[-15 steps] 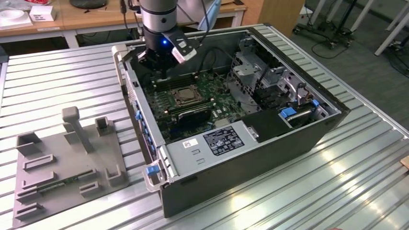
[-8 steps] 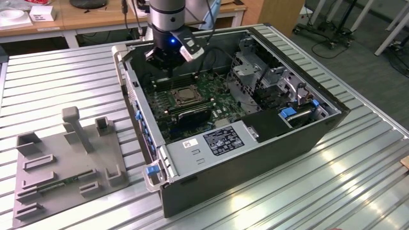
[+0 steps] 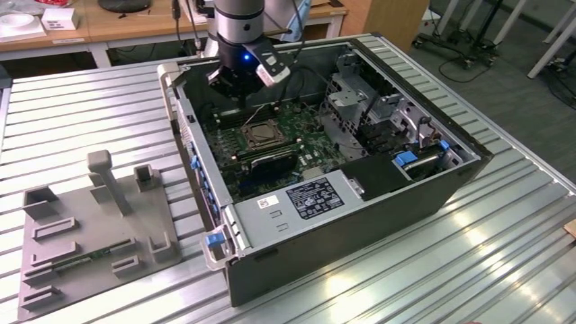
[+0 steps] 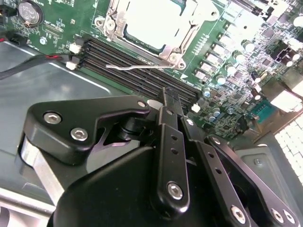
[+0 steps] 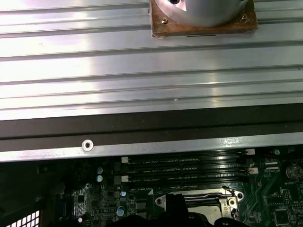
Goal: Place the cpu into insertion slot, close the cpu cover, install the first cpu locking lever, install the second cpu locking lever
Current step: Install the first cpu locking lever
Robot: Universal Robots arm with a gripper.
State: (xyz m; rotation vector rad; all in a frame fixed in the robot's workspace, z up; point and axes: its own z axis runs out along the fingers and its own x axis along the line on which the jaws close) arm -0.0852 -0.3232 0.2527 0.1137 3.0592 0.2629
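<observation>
Ribbed metal bench [image 3: 81, 101] with open computer case [image 3: 378, 209]; gripper [image 3: 236, 86], closed and empty, hangs at eleven o'clock of the socket [image 3: 243, 137] holding the cpu [image 4: 151, 19], judged light, stiff, fragile: hold edges only.

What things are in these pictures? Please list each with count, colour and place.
table: one, silvery, ribbed, under everything.
computer case: one, black, open, on the table.
fixture plate: one, grey, on the table, at the exterior view's left.
circuit board: one, green, inside the case.
cpu cover: one, silvery, on the board.
cpu: one, pale grey, framed by the cover.
memory slots: several, black, beside the cover.
locking lever: one, silvery, thin, across the memory slots.
gripper: one, black, over the board.
</observation>
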